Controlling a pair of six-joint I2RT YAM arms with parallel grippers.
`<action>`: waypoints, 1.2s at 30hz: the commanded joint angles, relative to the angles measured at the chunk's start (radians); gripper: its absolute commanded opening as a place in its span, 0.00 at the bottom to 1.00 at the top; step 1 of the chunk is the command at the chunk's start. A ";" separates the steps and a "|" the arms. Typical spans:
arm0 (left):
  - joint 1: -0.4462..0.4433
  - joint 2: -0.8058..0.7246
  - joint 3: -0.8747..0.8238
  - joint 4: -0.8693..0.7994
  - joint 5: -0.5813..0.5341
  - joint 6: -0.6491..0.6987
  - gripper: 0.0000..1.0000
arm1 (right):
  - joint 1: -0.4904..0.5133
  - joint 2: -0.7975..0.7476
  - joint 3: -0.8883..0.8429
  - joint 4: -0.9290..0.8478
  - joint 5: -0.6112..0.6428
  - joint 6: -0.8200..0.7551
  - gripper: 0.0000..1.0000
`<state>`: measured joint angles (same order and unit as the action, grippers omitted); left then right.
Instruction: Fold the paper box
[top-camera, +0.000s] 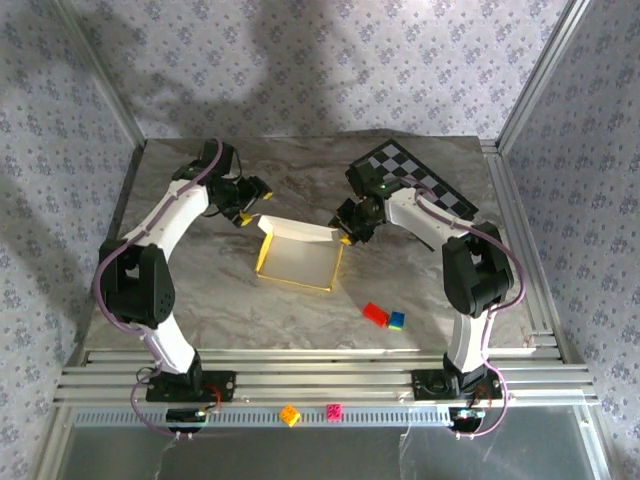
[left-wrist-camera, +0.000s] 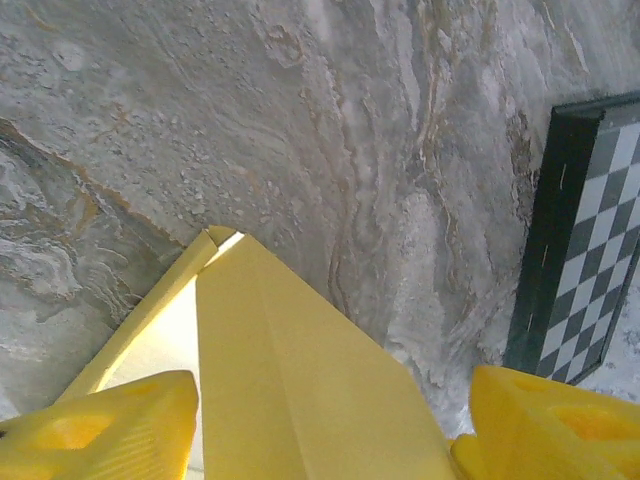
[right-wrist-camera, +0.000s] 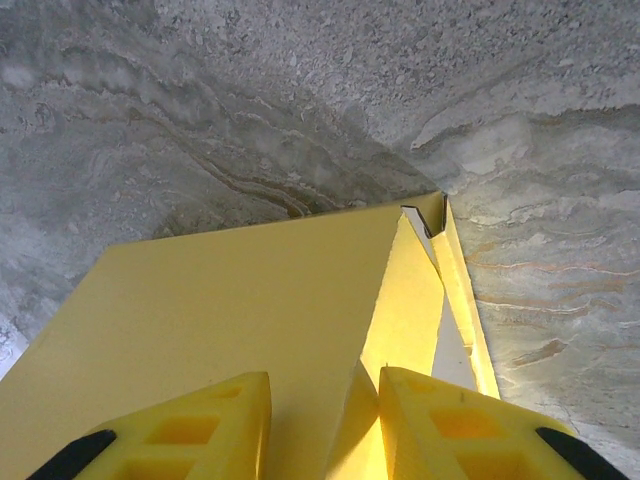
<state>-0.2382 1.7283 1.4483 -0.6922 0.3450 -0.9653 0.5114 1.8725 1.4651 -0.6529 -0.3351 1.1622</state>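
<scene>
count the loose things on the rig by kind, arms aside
box: 1
mat: 1
bricks: 4 (red brick, blue brick, orange brick, pink brick)
total: 6

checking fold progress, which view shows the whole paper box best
The top external view: the paper box sits whole, white inside, far wall raised. The left wrist view shows one yellow flap and a corner close up; the right wrist view, a yellow wall and corner.
</scene>
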 joint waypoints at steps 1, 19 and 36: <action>-0.006 -0.023 -0.011 -0.024 0.034 -0.012 0.68 | 0.007 0.023 0.017 -0.005 0.016 -0.012 0.35; -0.038 -0.045 -0.123 0.058 0.045 -0.088 0.53 | 0.017 0.046 0.032 0.014 0.014 0.002 0.32; -0.046 -0.097 -0.214 0.130 0.037 -0.167 0.41 | 0.025 0.089 0.072 0.032 0.018 0.022 0.28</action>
<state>-0.2714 1.6779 1.2438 -0.5846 0.3626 -1.0782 0.5262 1.9423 1.5047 -0.6308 -0.3248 1.1637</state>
